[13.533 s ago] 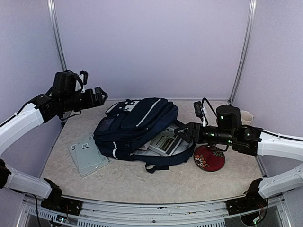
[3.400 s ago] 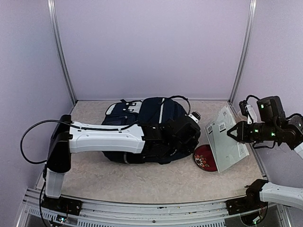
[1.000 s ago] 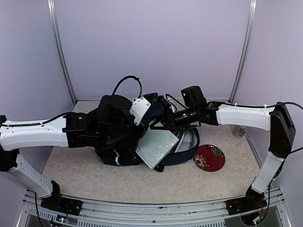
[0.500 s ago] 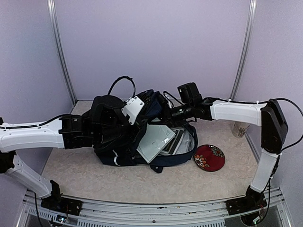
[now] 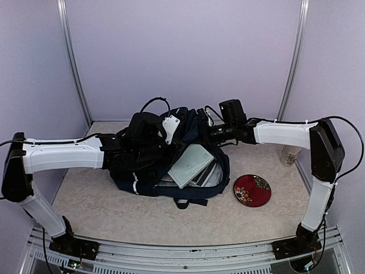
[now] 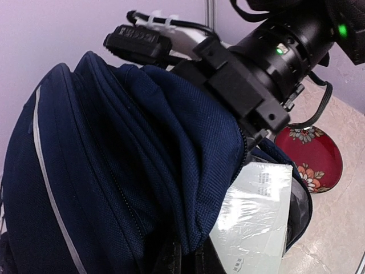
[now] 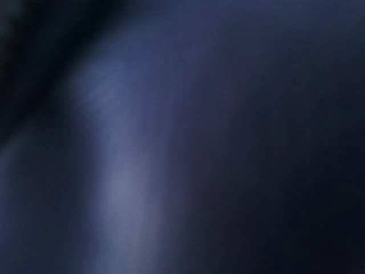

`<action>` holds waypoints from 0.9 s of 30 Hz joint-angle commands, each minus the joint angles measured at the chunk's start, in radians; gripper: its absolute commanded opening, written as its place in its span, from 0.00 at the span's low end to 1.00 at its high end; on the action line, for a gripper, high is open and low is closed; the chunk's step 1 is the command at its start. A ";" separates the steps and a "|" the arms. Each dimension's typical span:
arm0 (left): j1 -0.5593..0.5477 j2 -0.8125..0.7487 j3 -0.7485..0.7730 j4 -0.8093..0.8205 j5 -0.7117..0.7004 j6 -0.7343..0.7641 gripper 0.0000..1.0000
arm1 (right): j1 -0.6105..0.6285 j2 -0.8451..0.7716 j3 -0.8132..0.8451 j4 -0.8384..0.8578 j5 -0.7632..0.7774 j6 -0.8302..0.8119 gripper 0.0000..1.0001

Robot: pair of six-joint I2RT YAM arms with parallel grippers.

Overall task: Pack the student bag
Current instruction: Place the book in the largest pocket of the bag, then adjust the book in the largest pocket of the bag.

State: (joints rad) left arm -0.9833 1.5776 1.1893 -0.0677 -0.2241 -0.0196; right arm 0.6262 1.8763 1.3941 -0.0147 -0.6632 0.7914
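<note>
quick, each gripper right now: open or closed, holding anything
left gripper: closed, pinching the student bag fabric
right gripper: cannot tell, jaws hidden in the bag

Student bag [image 6: 114, 160]: dark navy fabric with thin pale grey-white stripe trim. Plate [image 5: 252, 190]: deep red, patterned with pale flowers with orange centres. Wrapped booklet [image 5: 191, 165]: pale grey-green with a white label; table [image 5: 142, 217]: mottled beige.

The left arm [image 5: 63, 155] is stretched rightward, and the left pincer [image 6: 182, 258] is clamped on fabric of the student bag [image 6: 114, 160]. The right arm [image 5: 282, 133] is extended leftward; the right pincer is hidden, so its spread cannot be told.
</note>
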 commanded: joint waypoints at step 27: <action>0.107 0.115 -0.014 -0.129 0.051 -0.108 0.00 | 0.125 -0.465 -0.716 0.187 0.106 -0.130 0.65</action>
State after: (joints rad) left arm -0.9150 1.6535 1.1854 -0.0895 -0.1268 -0.1070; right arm 0.7498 1.4189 0.6884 0.0856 -0.5995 0.6617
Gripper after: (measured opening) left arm 0.043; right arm 0.664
